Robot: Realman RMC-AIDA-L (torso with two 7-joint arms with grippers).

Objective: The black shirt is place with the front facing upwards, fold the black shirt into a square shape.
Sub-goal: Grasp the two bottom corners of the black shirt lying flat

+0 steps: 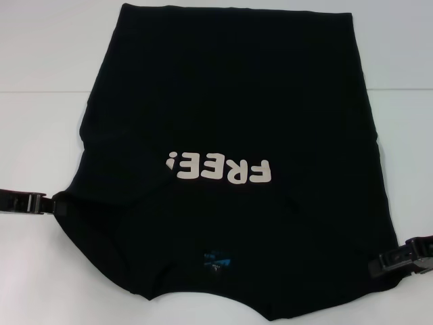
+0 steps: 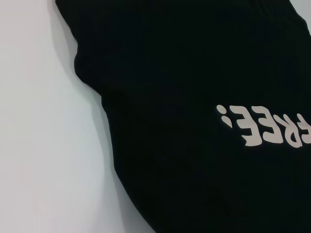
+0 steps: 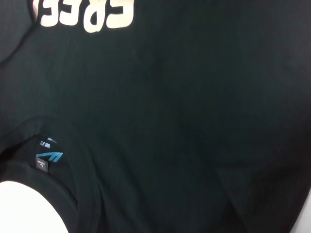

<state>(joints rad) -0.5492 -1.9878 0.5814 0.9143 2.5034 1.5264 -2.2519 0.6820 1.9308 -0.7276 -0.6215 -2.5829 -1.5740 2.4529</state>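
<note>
Nearest, collar with blue neck label [image 1: 218, 259] of black shirt [image 1: 230, 101], spread front-up on white table [image 1: 40, 54]. Left tool [image 1: 53, 204] at left edge, right tool [image 1: 379, 263] at right edge; finger states: cannot tell. Probably first fold beginning: needs firm grips on both edges.

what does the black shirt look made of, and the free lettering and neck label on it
The black shirt looks like soft matte knit cloth, probably cotton jersey: it drapes and creases without shine. The white "FREE!" lettering seems a flat printed or heat-pressed film, with crisp edges. The blue neck label looks printed onto the fabric, though that is uncertain.
</note>
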